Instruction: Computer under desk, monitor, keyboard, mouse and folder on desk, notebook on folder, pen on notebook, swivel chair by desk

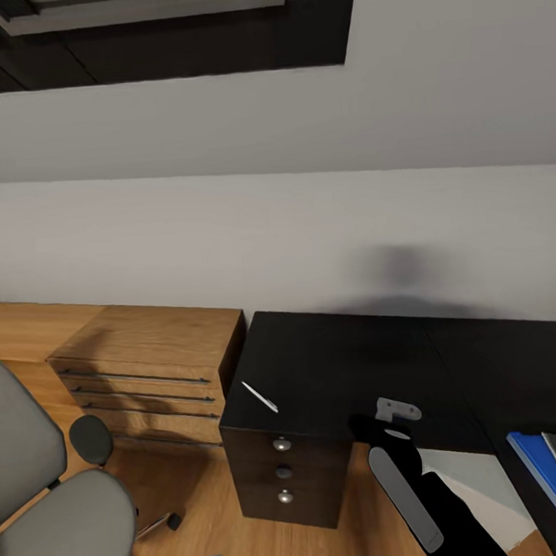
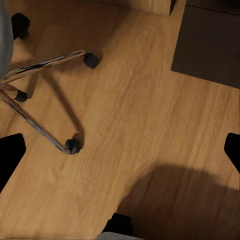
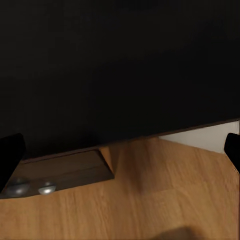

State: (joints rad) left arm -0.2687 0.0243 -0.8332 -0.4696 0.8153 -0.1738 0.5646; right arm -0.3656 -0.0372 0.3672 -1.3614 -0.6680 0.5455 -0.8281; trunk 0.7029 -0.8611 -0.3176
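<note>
Head camera overlooks the desk (image 1: 340, 364) corner; wrist cameras face down (close) — right shares it.

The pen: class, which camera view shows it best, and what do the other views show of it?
The head view shows the pen best: a slim white stick lying flat on the black desk, near the front corner above the drawers. The left wrist view looks at wood floor and chair legs; the right wrist view looks at the desk's dark top and edge.

Wood floor (image 1: 268, 547), grey wall (image 1: 307, 219), dresser (image 1: 152, 358)

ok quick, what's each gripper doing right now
left gripper: open, empty, over the wood floor.
right gripper: open, empty, over the desk edge.
</note>
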